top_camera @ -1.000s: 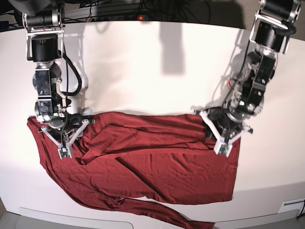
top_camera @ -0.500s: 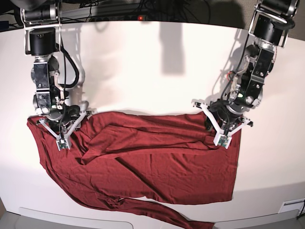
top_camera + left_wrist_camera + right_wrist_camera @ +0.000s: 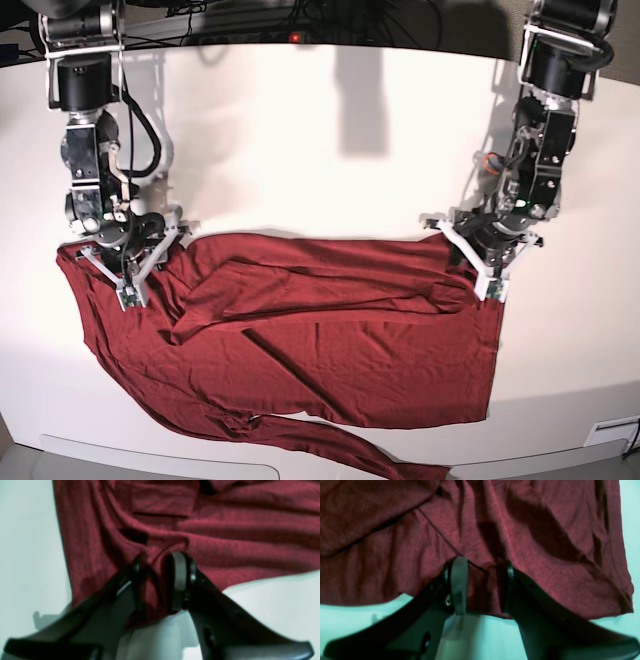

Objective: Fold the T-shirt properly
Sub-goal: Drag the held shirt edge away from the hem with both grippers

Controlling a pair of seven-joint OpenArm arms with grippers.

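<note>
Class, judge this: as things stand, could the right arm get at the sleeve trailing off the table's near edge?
Probably not yet. The right end effector is shut on the T-shirt at its far edge, so it must release first; the trailing sleeve otherwise lies uncovered.

Light: bright from above, my arms' shadows fall on the table (image 3: 330, 150).
Wrist views: blurred, green-tinted.
Base view: edges bowed.

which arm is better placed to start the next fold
Neither clearly: the left gripper and right gripper each pinch the far edge of the T-shirt. The right, near the bunched sleeve side, arguably has more to straighten.
</note>
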